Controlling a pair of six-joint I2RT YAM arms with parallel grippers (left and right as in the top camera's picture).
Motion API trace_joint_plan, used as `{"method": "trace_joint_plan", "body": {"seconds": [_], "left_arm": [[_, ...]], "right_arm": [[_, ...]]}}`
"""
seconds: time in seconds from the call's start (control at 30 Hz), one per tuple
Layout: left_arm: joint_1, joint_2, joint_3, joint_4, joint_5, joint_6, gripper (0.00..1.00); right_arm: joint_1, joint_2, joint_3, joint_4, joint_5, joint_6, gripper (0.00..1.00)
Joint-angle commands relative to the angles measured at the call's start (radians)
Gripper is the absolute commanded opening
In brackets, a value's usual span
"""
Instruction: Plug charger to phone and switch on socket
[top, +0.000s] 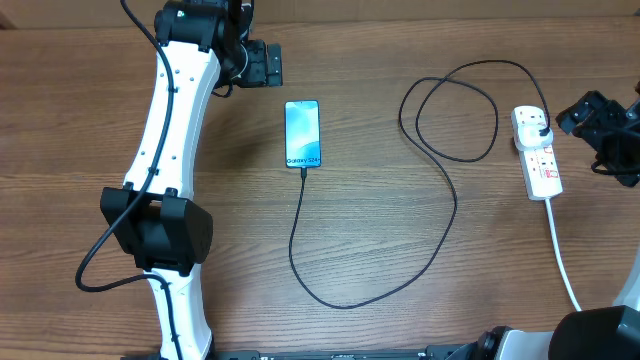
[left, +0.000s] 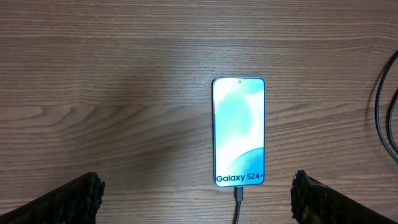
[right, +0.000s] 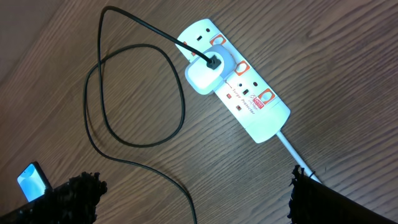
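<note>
The phone (top: 303, 133) lies flat on the wooden table, its blue screen lit with "Galaxy S24". It also shows in the left wrist view (left: 239, 132). The charger's black cable (top: 440, 230) has its connector tip (left: 239, 194) in the phone's near end. The cable loops right to a white adapter (right: 208, 74) plugged into the white socket strip (right: 249, 93), which also shows in the overhead view (top: 540, 165). My left gripper (top: 270, 63) is open and empty (left: 196, 199), above and behind the phone. My right gripper (top: 588, 112) is open and empty (right: 196, 199), beside the socket.
The socket's white cord (top: 562, 255) runs toward the table's front right edge. The black cable forms a loop (top: 450, 115) between phone and socket. My left arm's white links (top: 165, 150) stretch along the table's left side.
</note>
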Motion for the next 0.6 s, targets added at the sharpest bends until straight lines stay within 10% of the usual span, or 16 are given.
{"method": "trace_joint_plan", "body": {"seconds": [0.0,0.57], "left_arm": [[0.006,0.003,0.006,-0.009,-0.006,0.011,1.0],[0.006,-0.06,-0.051,0.076,-0.002,0.011,1.0]], "right_arm": [[0.003,-0.006,-0.004,0.003,0.006,0.005,1.0],[0.003,-0.006,-0.004,0.003,0.006,0.005,1.0]]}}
